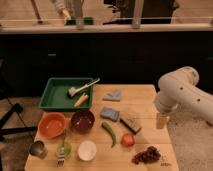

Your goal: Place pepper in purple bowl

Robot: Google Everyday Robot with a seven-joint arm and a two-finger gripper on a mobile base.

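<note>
Wooden desk [145, 100] carries everything. White arm [182, 92] bends in from the right. Its tool [161, 121] hangs at the desk's right edge, pointing down, spread wide, gripping nothing, well apart from the pepper. Green tray [55, 97] at back left. Orange bowl [51, 125] front left. Purple bowl [82, 120] just beside it, to its right. Small white bowl [87, 150] in front of the purple bowl. Pepper [110, 134] lies flat on the desk just right of the purple bowl, outside it, slanting toward the front edge. Red fruit [128, 140] near the pepper's lower tip.
</note>
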